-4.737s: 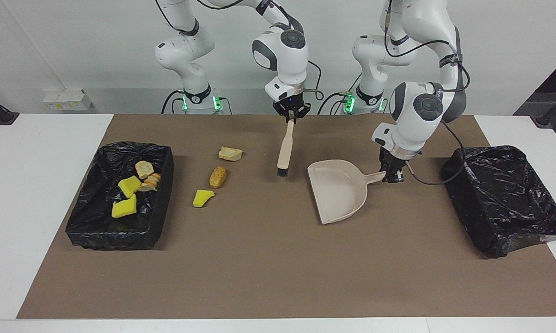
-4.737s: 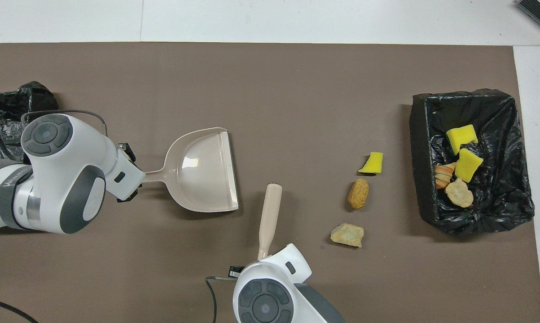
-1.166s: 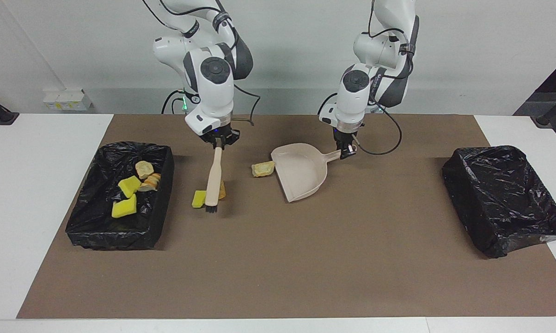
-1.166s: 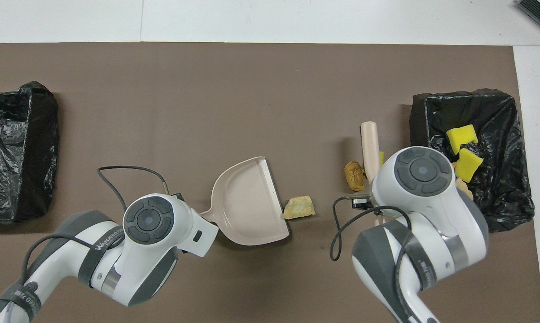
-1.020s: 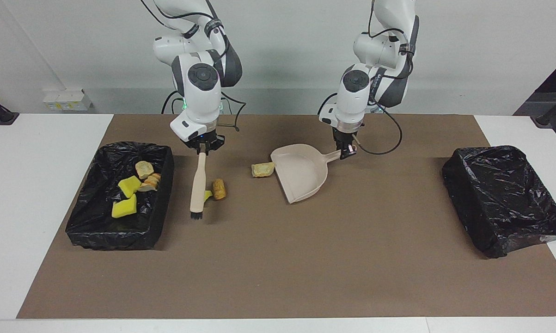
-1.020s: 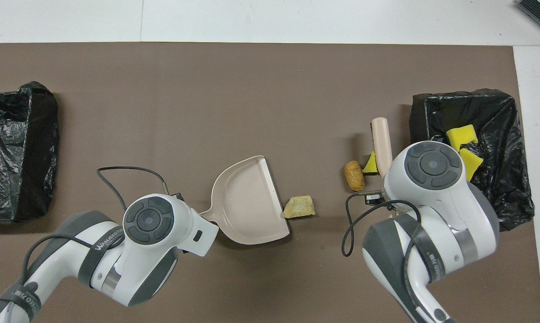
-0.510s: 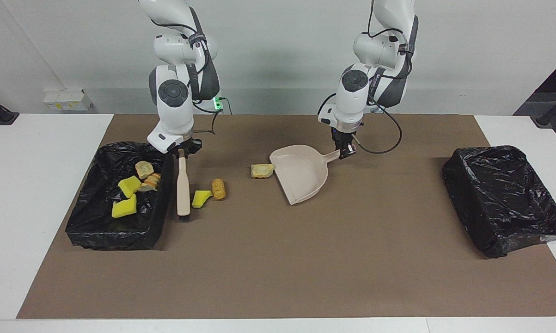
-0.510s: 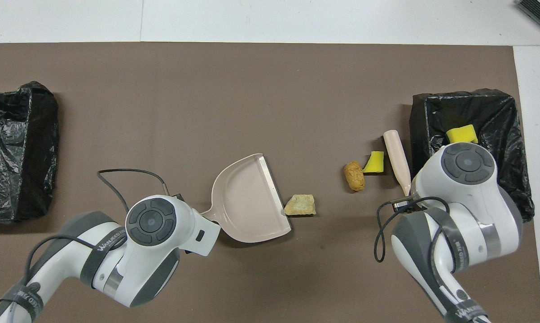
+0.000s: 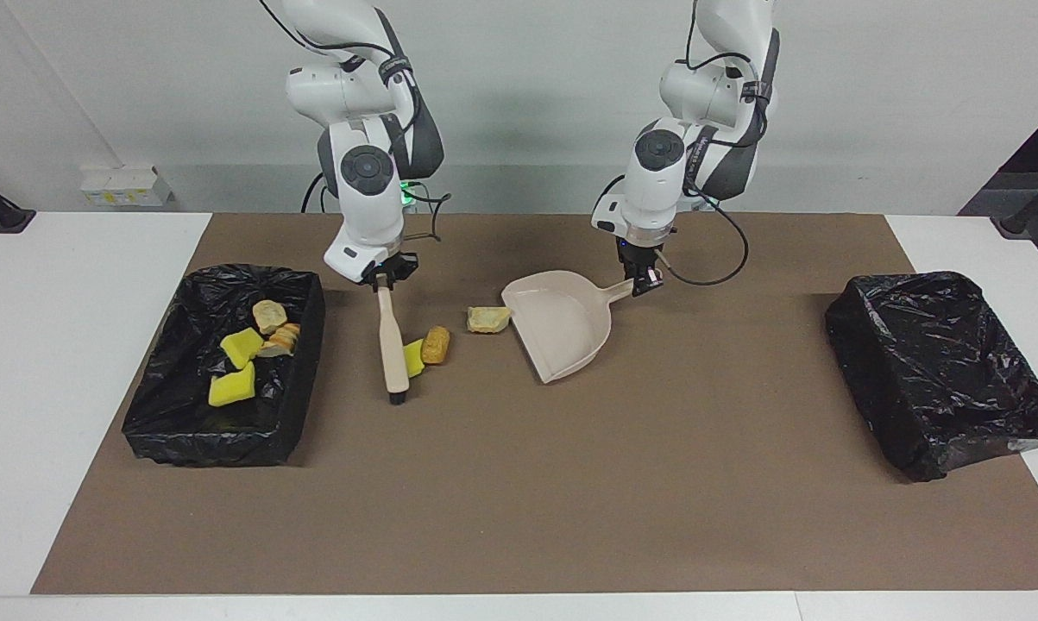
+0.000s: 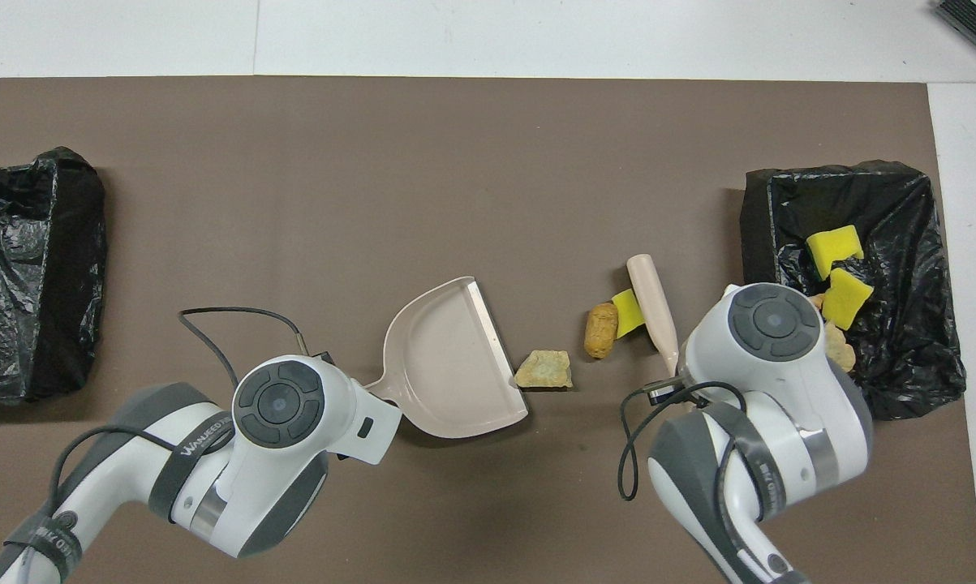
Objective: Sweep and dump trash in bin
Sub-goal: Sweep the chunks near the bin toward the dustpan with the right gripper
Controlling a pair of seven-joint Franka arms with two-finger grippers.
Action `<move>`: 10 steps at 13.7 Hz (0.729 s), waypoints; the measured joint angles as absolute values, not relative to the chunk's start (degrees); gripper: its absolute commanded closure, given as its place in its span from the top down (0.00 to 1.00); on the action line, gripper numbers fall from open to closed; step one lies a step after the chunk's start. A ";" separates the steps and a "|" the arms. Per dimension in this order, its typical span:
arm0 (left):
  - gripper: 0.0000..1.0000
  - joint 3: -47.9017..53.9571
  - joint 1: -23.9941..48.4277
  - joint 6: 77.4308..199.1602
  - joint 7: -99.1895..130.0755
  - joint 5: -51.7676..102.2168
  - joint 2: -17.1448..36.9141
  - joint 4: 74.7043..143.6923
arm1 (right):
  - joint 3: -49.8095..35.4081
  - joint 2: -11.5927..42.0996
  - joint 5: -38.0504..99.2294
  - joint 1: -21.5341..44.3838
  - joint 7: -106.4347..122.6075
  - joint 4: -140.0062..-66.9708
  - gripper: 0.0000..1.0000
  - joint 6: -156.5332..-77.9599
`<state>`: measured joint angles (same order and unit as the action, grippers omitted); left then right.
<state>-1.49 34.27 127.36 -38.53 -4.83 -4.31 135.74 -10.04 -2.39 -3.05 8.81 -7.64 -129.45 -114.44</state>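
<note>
My right gripper [image 9: 382, 280] is shut on the top of a beige brush [image 9: 391, 345], whose black bristles rest on the mat. A yellow trash chunk [image 9: 413, 356] lies against the brush, with an orange-brown lump [image 9: 436, 344] touching it. The same brush [image 10: 652, 312], yellow chunk [image 10: 628, 312] and orange-brown lump [image 10: 600, 330] show in the overhead view. A tan lump [image 9: 487, 319] sits at the mouth of the beige dustpan [image 9: 562, 323]. My left gripper [image 9: 644, 285] is shut on the dustpan's handle. The black-lined bin [image 9: 217, 444] at the right arm's end holds several trash pieces.
A second black-lined bin [image 9: 941, 371] stands at the left arm's end of the brown mat [image 9: 519, 500]. In the overhead view both wrists cover their grippers, and the right wrist hides part of the bin [image 10: 751, 219] that holds trash.
The right arm swung the brush away from the bin toward the dustpan, pushing the yellow chunk and orange-brown lump closer to the tan lump. The dustpan barely moved.
</note>
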 measured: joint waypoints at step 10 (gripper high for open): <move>0.00 -1.35 34.99 127.25 -37.88 -6.49 -4.29 135.73 | -10.36 -2.36 8.16 25.46 -17.87 -127.80 0.00 -116.27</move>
